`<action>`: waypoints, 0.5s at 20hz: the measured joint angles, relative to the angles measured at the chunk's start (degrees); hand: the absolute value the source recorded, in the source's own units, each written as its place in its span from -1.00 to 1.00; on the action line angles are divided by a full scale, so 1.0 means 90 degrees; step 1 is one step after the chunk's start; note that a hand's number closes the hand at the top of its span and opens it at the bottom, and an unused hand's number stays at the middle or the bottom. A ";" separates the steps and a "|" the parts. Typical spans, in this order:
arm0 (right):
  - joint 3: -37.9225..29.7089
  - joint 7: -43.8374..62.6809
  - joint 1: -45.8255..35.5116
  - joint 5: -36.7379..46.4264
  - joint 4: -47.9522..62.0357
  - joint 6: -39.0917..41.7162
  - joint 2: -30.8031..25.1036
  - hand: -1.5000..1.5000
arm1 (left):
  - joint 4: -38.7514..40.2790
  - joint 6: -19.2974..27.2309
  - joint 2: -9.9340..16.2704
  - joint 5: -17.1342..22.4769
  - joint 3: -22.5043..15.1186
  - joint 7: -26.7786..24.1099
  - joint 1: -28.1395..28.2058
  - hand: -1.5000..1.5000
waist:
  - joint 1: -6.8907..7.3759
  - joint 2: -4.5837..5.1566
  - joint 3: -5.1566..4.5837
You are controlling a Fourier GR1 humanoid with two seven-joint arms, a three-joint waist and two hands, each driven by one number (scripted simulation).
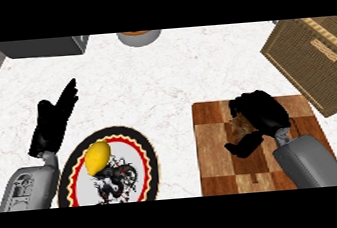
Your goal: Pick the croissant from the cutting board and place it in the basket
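A brown croissant (240, 126) lies on the checkered wooden cutting board (217, 152) at the lower right. My right hand (260, 114) is curled over it, fingers and thumb round it, so only a small part shows. The woven basket (316, 59) stands at the right edge, just beyond the board's far corner. At the left my left hand (53, 120) rests open with straight fingers pointing up, above the plate.
A round plate (141, 153) with a red and black rim carries a yellow lemon (97, 156) at the lower left. A grey box (40, 47) sits at the top left and a round bowl (139, 37) at the top middle.
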 measured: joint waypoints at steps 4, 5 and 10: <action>-0.0217 -0.0132 -0.0159 -0.0328 -0.0141 0.0159 0.0306 1.00 | 0.0141 0.0011 -0.0028 0.0012 0.0055 -0.0108 -0.0017 0.00 | -0.0083 0.0009 0.0023; -0.0325 -0.0116 -0.0172 -0.0514 -0.0298 0.0278 0.0388 1.00 | 0.0119 0.0008 -0.0003 0.0020 0.0081 -0.0092 -0.0005 0.00 | -0.0099 0.0005 0.0026; -0.0974 0.0121 -0.0109 -0.1628 -0.1503 0.0975 0.0746 1.00 | 0.0087 -0.0003 0.0055 0.0047 0.0162 -0.0122 0.0169 0.00 | -0.0203 -0.0025 0.0031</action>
